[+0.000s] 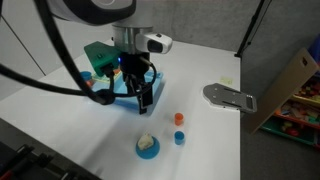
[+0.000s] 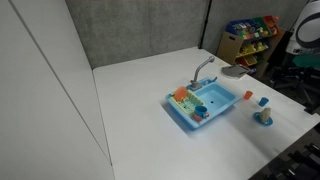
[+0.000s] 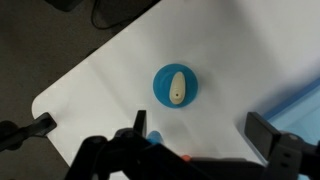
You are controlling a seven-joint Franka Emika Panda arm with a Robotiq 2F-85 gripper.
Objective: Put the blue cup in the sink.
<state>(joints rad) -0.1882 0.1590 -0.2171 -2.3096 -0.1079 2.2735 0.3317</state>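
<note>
Exterior view: close and low, facing the sink (image 1: 158, 80).
Exterior view: far, high, whole table (image 2: 130, 90), blue plate (image 2: 264, 119) near its edge.
Wrist view: straight down.
Shared by all: that plate.

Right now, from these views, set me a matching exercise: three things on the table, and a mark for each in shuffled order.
Things:
1. blue cup
2. blue plate
3. sink

Marks:
A. has a grey faucet
B. carries pale food
C. stands beside the orange cup

Pairs: 1-C, 2-B, 3-A.
</note>
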